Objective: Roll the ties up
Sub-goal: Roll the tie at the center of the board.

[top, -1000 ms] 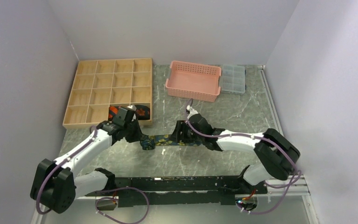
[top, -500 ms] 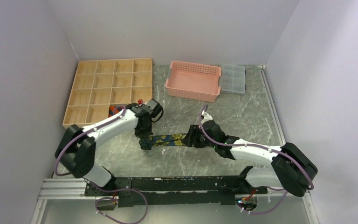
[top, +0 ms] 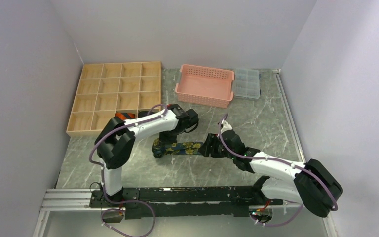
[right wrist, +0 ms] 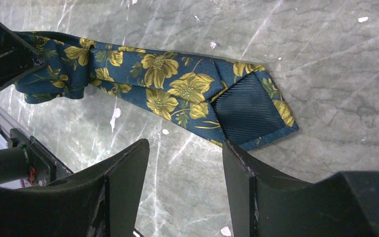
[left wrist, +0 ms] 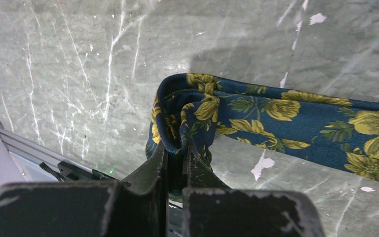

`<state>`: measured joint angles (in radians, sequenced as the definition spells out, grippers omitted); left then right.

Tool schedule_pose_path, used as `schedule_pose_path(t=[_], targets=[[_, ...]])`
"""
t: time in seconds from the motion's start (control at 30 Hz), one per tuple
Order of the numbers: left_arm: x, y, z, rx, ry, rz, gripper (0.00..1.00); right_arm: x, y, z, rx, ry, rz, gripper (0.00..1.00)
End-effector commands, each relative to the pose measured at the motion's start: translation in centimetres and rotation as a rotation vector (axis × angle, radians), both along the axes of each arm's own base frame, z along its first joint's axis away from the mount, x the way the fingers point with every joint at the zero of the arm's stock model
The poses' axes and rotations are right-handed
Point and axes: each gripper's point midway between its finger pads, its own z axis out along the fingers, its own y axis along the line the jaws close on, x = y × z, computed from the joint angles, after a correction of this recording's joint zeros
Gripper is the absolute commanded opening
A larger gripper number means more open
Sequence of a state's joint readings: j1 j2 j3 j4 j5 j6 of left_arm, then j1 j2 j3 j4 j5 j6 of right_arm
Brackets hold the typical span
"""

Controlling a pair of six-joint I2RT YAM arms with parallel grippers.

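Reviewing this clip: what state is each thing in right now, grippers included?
floral tie: stretched along the table, one end partly rolled, wide end flat.
left gripper: shut on the tie's rolled end.
right gripper: open by the wide end, holding nothing.
wooden tray: mostly empty; an orange item sits in a near compartment, partly hidden.
pink basket: upright, empty.
clear organizer: flat on the table, contents unclear.

No legible text, no labels or brand marks, no numbers — the tie [left wrist: 276, 106] bears flowers only (no lettering)
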<state>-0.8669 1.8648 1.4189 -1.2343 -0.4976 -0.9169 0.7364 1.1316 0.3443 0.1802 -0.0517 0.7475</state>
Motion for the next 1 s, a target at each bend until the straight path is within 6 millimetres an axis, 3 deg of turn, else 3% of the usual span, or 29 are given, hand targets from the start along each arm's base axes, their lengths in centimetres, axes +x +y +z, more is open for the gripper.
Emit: schedule_pose_path(t=[0.0, 0.4, 0.6, 0.83, 0.97], targets=[[0.3, -1.3, 0.2, 0.022, -0.031, 0.019, 0.03, 0.6, -0.3, 0.8, 0.019, -0.048, -0.011, 0.61], [0.7, -6.9, -2.8, -0.133, 0.009, -0.077, 0.07, 0.2, -1.6, 1.0, 0.021, -0.059, -0.039, 0.62], [1.3, -9.6, -3.3, -0.258, -0.006, -0.119, 0.32, 0.0, -2.1, 1.1, 0.010, -0.064, -0.047, 0.62], [1.1, -10.3, -2.7, -0.339, -0.036, -0.132, 0.50, 0.0, -2.3, 1.2, -0.002, -0.067, -0.050, 0.62], [0.7, -10.0, -1.8, -0.382, -0.056, -0.137, 0.54, 0.1, -2.2, 1.2, -0.009, -0.063, -0.046, 0.62]])
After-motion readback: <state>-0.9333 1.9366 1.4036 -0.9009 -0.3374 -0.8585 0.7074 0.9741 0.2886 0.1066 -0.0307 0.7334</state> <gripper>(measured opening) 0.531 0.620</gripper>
